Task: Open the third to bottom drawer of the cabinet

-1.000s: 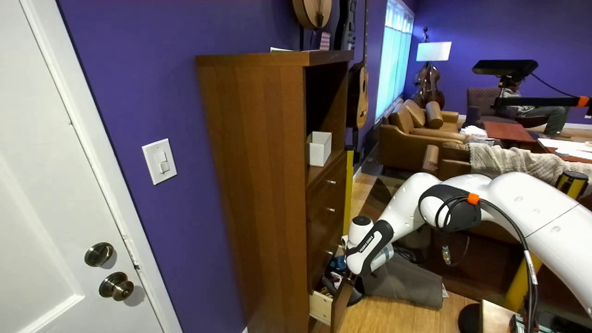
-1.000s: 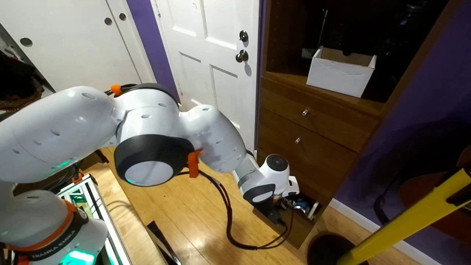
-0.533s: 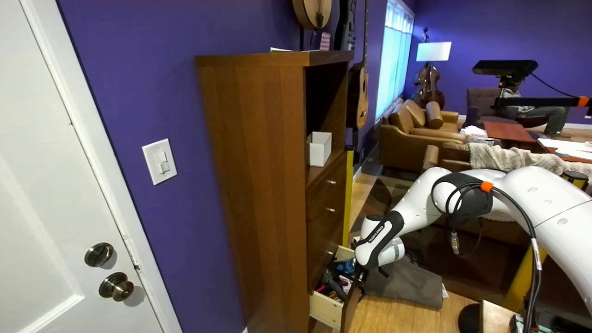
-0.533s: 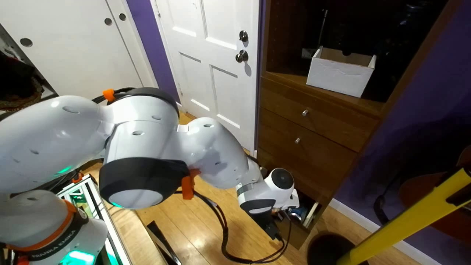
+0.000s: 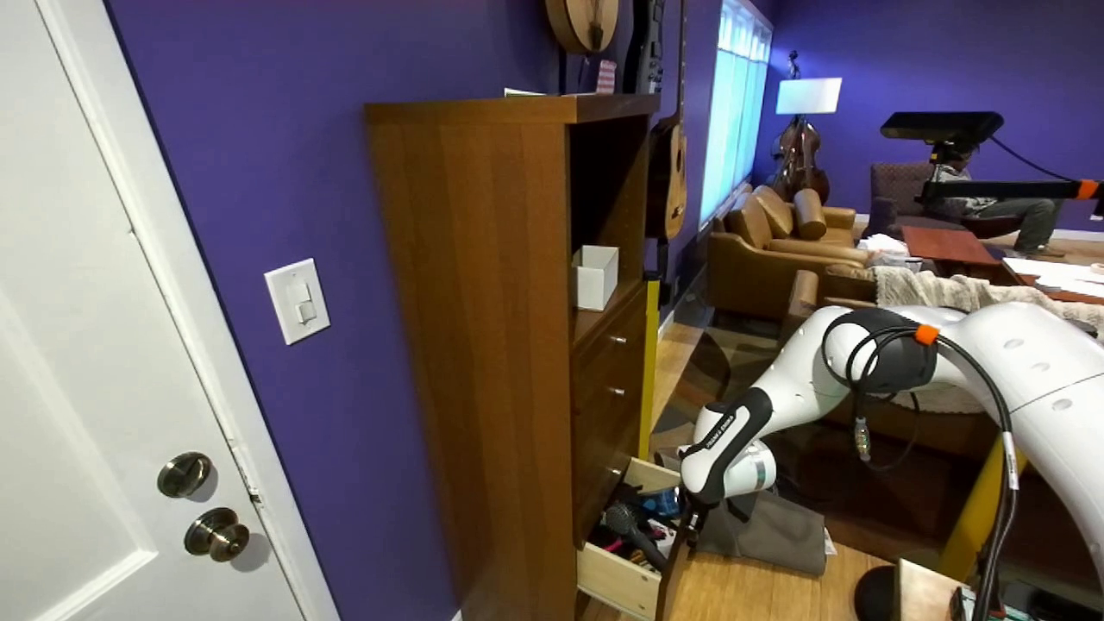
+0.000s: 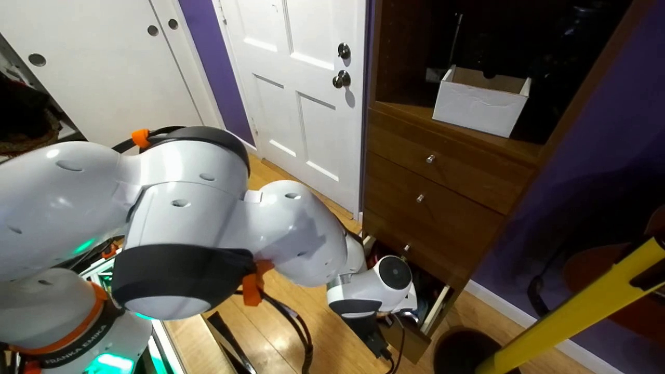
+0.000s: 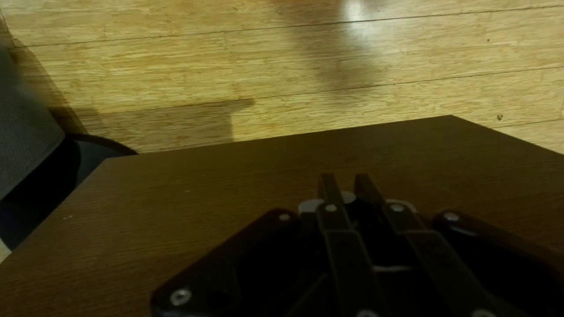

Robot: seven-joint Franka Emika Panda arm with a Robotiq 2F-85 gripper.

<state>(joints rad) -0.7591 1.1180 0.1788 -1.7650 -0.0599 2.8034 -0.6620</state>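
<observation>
Held the tool low, with both fingers drawn in to a narrow gap in the wrist view. Spread a purple wall behind the scene in both exterior views. Showed a white door beside it. Stood a tall brown cabinet upright along that wall, near the door. Stretched a white robot arm, bent at its joints, toward the lower part of the cabinet. Included a yellow post near the cabinet, on the side away from the door. Pictured the drawer standing open in the cabinet's lower part, well out from its frame, with a pale wooden side and the inside showing in an exterior view. Placed the drawer's dark brown front panel directly before the tool. Displayed an open-topped white box on the cabinet's shelf, above all the drawers. Revealed a dark hairbrush inside the open drawer, amid clutter too small to name. Caught a white light switch on the wall, between door and cabinet. Lined up three small knobs above that drawer, one below another, in both exterior views. Pinched a pale, rounded drawer knob between the tool's fingers at the front panel, partly hidden by them.
</observation>
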